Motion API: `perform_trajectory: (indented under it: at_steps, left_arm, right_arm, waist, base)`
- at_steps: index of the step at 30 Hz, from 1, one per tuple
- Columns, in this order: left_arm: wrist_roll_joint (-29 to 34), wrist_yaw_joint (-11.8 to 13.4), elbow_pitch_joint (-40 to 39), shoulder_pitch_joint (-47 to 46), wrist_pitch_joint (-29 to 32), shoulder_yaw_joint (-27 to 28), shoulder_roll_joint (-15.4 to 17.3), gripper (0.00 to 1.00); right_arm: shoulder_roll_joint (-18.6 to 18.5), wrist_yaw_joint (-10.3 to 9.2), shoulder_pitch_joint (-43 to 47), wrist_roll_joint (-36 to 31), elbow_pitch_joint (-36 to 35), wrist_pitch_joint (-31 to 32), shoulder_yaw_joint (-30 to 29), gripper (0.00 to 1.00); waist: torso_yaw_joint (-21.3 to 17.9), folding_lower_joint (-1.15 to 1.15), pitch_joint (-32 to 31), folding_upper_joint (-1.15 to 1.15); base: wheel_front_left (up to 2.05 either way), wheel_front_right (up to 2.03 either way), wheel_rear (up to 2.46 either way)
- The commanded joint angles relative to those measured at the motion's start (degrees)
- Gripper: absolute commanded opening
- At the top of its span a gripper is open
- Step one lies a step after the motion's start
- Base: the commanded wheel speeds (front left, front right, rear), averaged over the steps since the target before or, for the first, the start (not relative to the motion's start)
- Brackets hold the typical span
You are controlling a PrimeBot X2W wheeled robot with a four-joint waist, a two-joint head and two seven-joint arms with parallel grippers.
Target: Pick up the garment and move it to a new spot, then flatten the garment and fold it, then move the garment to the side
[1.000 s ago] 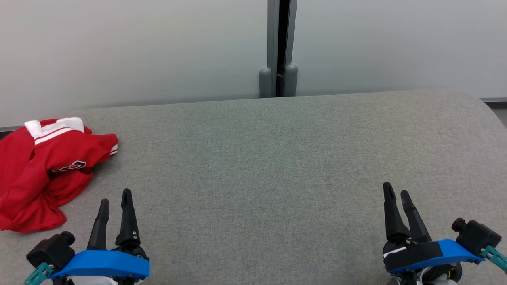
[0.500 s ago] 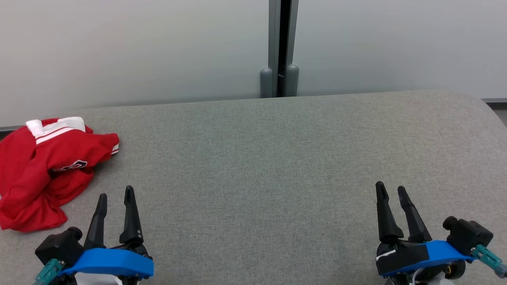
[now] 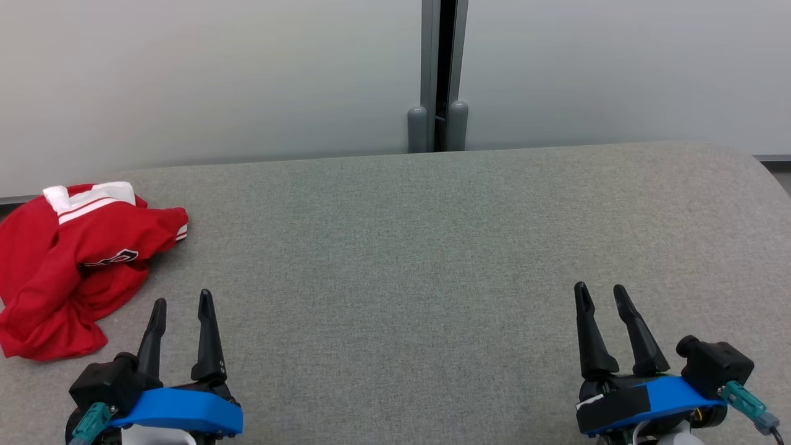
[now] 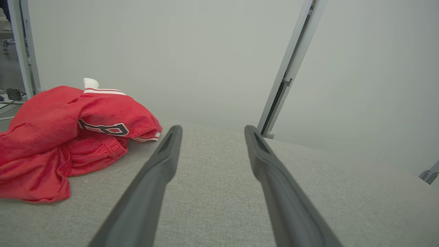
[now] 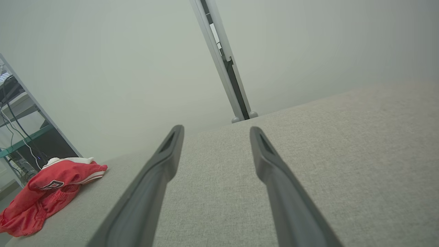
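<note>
1. Jaws of the left gripper (image 3: 182, 296) stand spread apart, holding nothing, above the grey fabric surface (image 3: 395, 247)
2. Jaws of the right gripper (image 3: 599, 286) are likewise parted and empty
3. The crumpled red garment (image 3: 68, 266) lies at the surface's left edge, near the left gripper but apart from it

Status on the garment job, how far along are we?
Done: nothing that shows; the red garment lies crumpled at the left end of the grey surface, unfolded. In hand: nothing; jaws stand open and empty on both, the left gripper close to the garment but clear of it, the right gripper far across. Left: pick up, move, flatten, fold, set aside.
</note>
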Motion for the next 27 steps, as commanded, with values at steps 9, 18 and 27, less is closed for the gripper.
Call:
perform_trajectory:
  at_steps: [9,18,27]
  left_arm:
    - [4.75,0.35,0.57,-1.13,-1.47,-0.43,0.45,1.0]
    - [8.56,0.7,1.33,-1.29,-2.48,-0.8,0.5,1.0]
    - [11.81,1.1,2.04,-1.51,-3.42,-1.13,0.53,1.0]
  right_arm:
    - [-0.13,0.01,-0.85,-5.05,-0.43,-1.43,0.83,1.0]
    - [-0.13,0.01,-0.94,-9.02,-0.28,-2.4,1.43,1.0]
    - [-0.13,0.01,-1.01,-12.73,-0.03,-3.43,1.99,1.0]
  waist:
    - [0.08,0.0,-0.13,0.0]
    - [0.16,0.0,-0.26,0.0]
    - [0.22,0.0,-0.4,0.0]
  base:
    - [0.0,0.0,0.0]
    - [0.0,0.0,0.0]
    - [0.0,0.0,0.0]
